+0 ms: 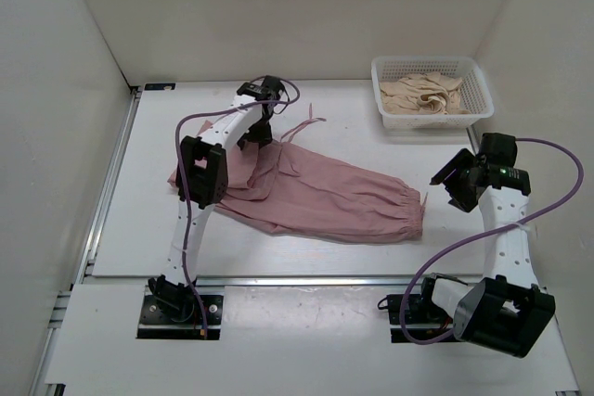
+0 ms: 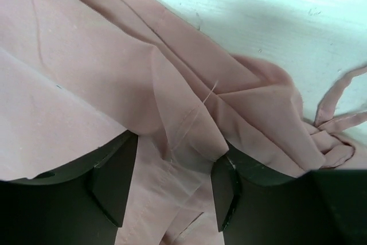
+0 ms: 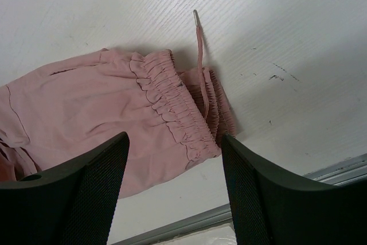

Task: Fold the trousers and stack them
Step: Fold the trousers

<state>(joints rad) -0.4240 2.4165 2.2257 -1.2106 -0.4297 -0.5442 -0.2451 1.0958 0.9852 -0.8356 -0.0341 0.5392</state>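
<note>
The dusty-pink trousers lie spread across the table, gathered elastic waist at the right end and loose strings at the far side. My left gripper is down on the far left part of the cloth. In the left wrist view its jaws stand apart with a fold of pink fabric between them. My right gripper hovers open and empty just right of the waist. The right wrist view shows the waistband and a drawstring below its open jaws.
A white basket holding a beige-cream garment stands at the back right. White walls close in the table on the left, back and right. A metal rail runs along the near edge.
</note>
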